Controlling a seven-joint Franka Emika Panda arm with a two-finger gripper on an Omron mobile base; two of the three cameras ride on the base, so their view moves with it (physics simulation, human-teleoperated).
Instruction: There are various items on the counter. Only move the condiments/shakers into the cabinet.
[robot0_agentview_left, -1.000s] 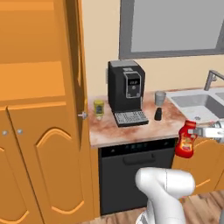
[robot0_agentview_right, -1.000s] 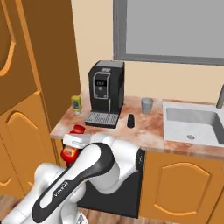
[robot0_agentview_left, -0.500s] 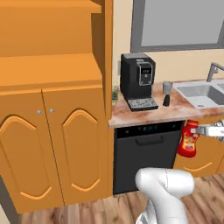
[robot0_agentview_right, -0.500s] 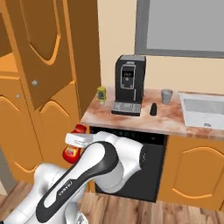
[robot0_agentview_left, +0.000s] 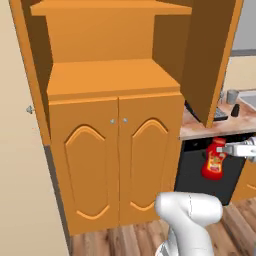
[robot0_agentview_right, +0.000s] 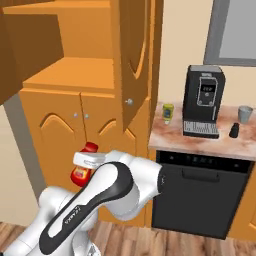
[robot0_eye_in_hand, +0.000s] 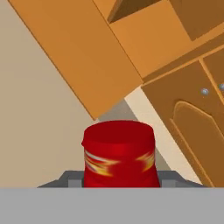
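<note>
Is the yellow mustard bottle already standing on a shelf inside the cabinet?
No, the mustard bottle stands on the counter beside the coffee machine, outside the cabinet.

A glossy white arm (robot0_agentview_right: 95, 200) with rounded links, dark joint bands, and small lettering along one band.

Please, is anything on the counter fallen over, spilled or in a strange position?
Nothing stands out. On the counter, the mustard, shaker, cup and coffee machine all stand upright, with no spill. The ketchup is off the counter, held in the jaws.
</note>
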